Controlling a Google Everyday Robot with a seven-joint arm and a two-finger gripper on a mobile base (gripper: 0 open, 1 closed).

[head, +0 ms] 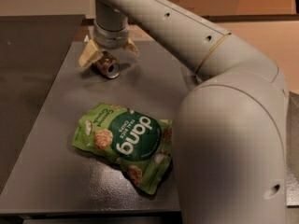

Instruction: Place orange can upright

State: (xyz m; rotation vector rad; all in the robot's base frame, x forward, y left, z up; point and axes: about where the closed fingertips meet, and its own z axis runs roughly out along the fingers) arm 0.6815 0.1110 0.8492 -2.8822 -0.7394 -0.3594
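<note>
1. Orange can (107, 66) lies on its side at the far left of the table (49, 171). One silver rimmed end faces near-right, and the brownish body points away toward the far left.
2. Gripper (110, 56) sits right over the can, low to the table, with its jaws spread wide and not clamped on anything.
3. Cream fingers (88, 56) straddle the can. The left one is just beside the can's left side, contact unclear. The right one stands apart on the far-right side.
4. Pale grey arm (187, 36) runs from the gripper's wrist across to the right, then drops into a big rounded segment that fills the near-right.
5. Green snack bag (124, 143) lies flat near the table's middle, well apart from the can on its near side. Its right edge is just beside the arm's big segment.
6. Table is dark grey, with a flat top.
</note>
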